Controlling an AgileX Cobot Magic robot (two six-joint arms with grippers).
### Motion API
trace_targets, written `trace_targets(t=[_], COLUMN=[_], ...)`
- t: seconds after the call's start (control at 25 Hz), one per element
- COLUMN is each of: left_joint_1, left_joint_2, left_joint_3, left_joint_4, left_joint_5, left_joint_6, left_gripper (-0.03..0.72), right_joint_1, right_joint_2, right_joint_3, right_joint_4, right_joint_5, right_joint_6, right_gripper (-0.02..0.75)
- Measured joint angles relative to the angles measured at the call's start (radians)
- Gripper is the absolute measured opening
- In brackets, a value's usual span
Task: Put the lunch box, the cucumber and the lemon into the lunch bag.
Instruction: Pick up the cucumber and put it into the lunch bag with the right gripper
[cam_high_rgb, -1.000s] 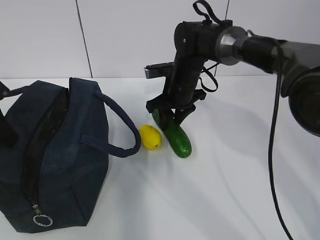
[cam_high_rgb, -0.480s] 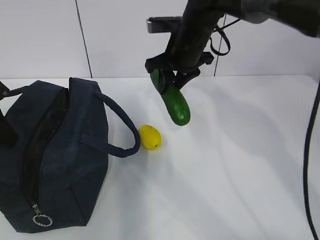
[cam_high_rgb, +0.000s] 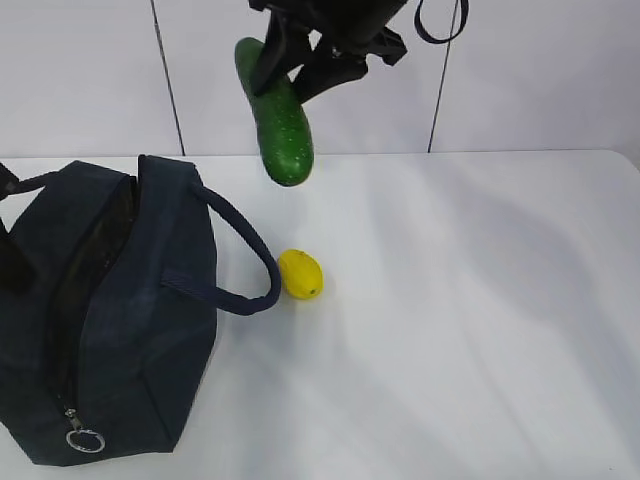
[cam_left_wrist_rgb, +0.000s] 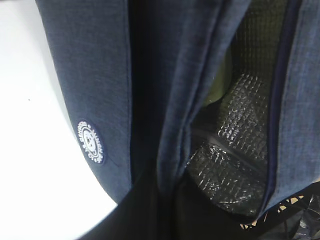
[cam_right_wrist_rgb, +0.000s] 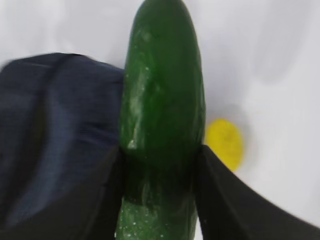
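High above the table, my right gripper (cam_high_rgb: 300, 68) is shut on the dark green cucumber (cam_high_rgb: 277, 120), which hangs tilted with its lower end just right of the bag. The right wrist view shows the cucumber (cam_right_wrist_rgb: 162, 100) clamped between both black fingers of the gripper (cam_right_wrist_rgb: 160, 175). The yellow lemon (cam_high_rgb: 300, 274) lies on the table beside a bag handle (cam_high_rgb: 250, 262). The navy lunch bag (cam_high_rgb: 110, 310) stands at the left, unzipped, with its silver lining (cam_left_wrist_rgb: 235, 130) showing. My left gripper (cam_left_wrist_rgb: 165, 200) is shut on a fold of the bag's edge. A dull green patch lies inside the bag; the lunch box is not clearly visible.
The white table (cam_high_rgb: 460, 330) runs right and forward of the lemon. A white panelled wall (cam_high_rgb: 80, 80) stands behind it. The bag's zipper ring pull (cam_high_rgb: 86, 439) hangs at its near end. The lemon (cam_right_wrist_rgb: 225, 142) and the bag (cam_right_wrist_rgb: 50, 125) lie below the cucumber.
The right gripper has lifted the cucumber off the table beside the lemon and carried it up and to the left, towards the bag. The lemon, the bag and the left gripper have stayed put.
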Motion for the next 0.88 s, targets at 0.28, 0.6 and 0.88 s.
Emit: trace_targets(t=[0.28, 0.6, 0.88], left_joint_1=[0.0, 0.0, 0.0], left_joint_2=[0.0, 0.0, 0.0], left_joint_3=[0.0, 0.0, 0.0], left_joint_4=[0.0, 0.0, 0.0], left_joint_5=[0.0, 0.0, -0.015], left_joint_6=[0.0, 0.0, -0.008], left_gripper=[0.001, 0.001, 0.001], right_joint_1=[0.0, 0.065, 0.132], right_joint_2=[-0.011, -0.02, -0.02], right_joint_3=[0.0, 0.049, 0.137], right_joint_4=[0.171, 0.238, 0.261], right_joint_5=[0.001, 0.001, 0.001], right_joint_6=[0.001, 0.001, 0.001], right_gripper=[0.309, 0.309, 0.309])
